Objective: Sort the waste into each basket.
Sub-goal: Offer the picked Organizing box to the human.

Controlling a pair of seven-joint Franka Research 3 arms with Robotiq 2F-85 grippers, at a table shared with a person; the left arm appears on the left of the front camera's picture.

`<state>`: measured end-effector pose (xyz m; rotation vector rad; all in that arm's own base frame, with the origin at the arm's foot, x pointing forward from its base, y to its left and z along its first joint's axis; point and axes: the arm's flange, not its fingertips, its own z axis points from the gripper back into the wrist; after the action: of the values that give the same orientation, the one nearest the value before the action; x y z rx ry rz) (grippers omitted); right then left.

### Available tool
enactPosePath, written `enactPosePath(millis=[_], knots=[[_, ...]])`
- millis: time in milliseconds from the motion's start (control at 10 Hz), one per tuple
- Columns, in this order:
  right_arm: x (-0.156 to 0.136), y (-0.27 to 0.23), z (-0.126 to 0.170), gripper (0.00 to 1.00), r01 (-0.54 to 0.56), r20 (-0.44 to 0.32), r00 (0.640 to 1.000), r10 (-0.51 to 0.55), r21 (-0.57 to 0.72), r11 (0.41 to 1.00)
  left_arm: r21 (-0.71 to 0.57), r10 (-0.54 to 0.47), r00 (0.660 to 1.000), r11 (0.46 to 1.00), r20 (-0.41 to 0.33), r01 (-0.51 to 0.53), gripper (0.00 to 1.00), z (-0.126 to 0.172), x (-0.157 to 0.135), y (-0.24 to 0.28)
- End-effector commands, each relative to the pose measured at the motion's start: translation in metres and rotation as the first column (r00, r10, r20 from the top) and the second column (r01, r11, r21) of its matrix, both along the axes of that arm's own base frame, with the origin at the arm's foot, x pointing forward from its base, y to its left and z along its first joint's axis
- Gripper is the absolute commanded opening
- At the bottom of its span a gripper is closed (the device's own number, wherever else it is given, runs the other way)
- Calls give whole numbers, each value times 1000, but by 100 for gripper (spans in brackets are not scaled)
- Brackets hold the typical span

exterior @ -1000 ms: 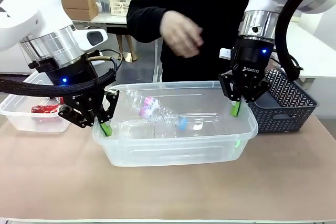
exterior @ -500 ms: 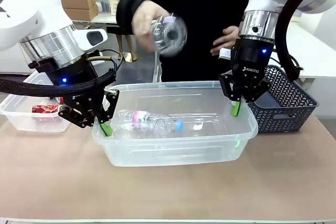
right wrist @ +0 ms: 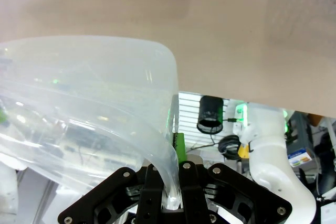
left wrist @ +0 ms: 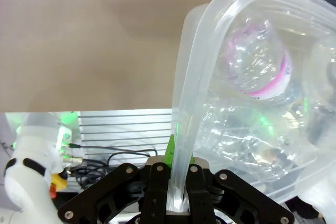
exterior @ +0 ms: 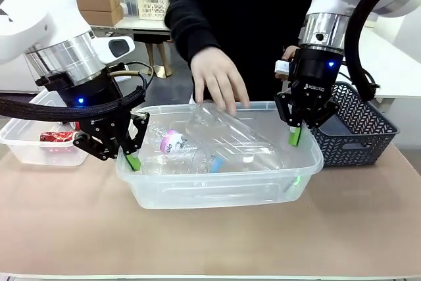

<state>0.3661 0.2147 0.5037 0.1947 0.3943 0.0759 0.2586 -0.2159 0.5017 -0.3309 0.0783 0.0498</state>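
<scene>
The person's hand has dropped a second bottle into the tub.

bottles in large tub | small tub left, seemingly apart

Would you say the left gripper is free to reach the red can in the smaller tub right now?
Probably not: the left gripper is shut on the large tub rim, so it must let go before reaching the red can beside it.
</scene>
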Motion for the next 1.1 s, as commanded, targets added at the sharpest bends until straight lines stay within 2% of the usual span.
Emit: enactPosePath(millis=[0, 1000], knots=[[-1, 1, 3, 4, 8, 1, 1000, -8, -2, 1000, -13, 6, 1000, 1000, 3, -6, 4, 1, -1, 2], [-1, 1, 3, 4, 8, 1, 1000, -8, -2, 1000, -13, 6, 1000, 1000, 3, -6, 4, 1, -1, 2]])
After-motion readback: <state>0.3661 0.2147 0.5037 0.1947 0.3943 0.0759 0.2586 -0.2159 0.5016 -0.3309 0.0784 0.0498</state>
